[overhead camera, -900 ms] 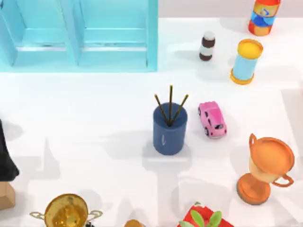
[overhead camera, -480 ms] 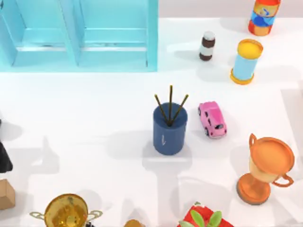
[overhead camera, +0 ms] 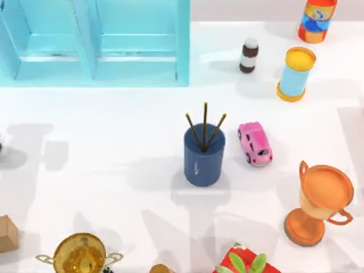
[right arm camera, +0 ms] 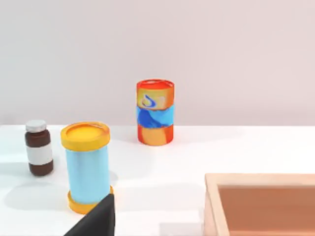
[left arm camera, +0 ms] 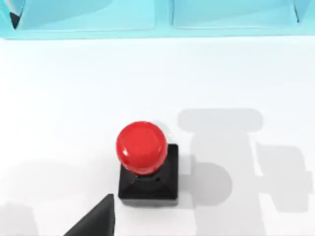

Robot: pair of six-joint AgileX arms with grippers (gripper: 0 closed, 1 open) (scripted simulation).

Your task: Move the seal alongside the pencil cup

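seal (left arm camera: 141, 147): glossy red dome on a black square base, standing upright on bare white table (overhead camera: 114, 148), seen from the L wrist cam. Cabinet front runs along the far side behind it. Can't place it in the top view.
pencil cup (overhead camera: 203, 154): dark blue cyl, mid table, 3 thin pencils sticking out, upright. Pink toy car (overhead camera: 255, 144) just beside it on its right; its left side is free.
L gripper: one dark fingertip (left arm camera: 96, 219) visible at the edge of the L wrist view, near the seal's base but apart from it. Can't tell if fingers are open or closed. Nothing held that I can see.
R gripper: one dark fingertip (right arm camera: 96, 219) in the R wrist view, looks idle at far right of table, facing light-blue can (right arm camera: 87, 167). Finger state: can't tell.
risk 1: dome is smooth and round, so a grasp high on it could slip; base corners look like the safer hold, I'd guess.
risk 2: seal seems well apart from cup, long carry, so it could drop or tilt en route.
risk 3: placing on cup's right would hit the car; coming in too tight could knock the cup or catch the pencils.
risk 4: gold trophy (overhead camera: 79, 255) and cardboard box (overhead camera: 7, 233) sit near-left, could be clipped by a low sweep.
labels/writing: small pale mark on cup side, not readable. Brown bottle (right arm camera: 39, 148) has a blank white band. Orange/blue can (right arm camera: 155, 112) has a swirl graphic, no legible text.
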